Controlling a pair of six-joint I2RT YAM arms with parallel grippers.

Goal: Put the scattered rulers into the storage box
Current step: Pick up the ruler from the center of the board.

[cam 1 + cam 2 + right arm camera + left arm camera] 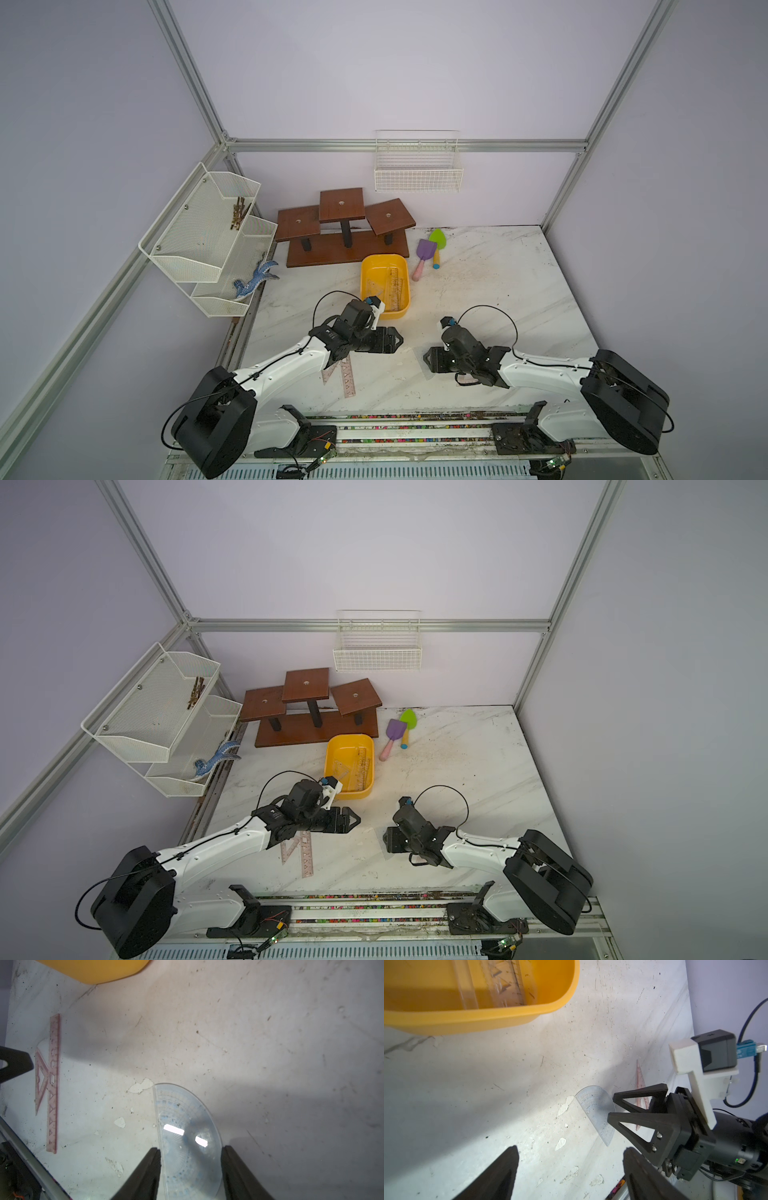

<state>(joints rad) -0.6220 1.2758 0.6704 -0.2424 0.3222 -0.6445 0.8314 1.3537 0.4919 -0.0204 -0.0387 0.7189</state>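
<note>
Right wrist view: protractor [187,1122] is flanked by right gripper [190,1147]; grip cannot be confirmed, so edges should be squeezed squarely.

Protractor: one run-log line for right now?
right claw: part open across protractor | left claw: open, empty | pink rulers: two, loose on table | yellow box: holds clear rulers

**Bench tally**

One yellow plastic storage tub [364,282], its overlapping clear rulers [395,286] uncountable. Loose: one pink straight stencil ruler [53,1084], two pink triangular set squares [42,1070] [640,1080], one clear half-round protractor [187,1113]. Two plastic toy shovels [427,250] [437,238], one purple, one green.
</note>
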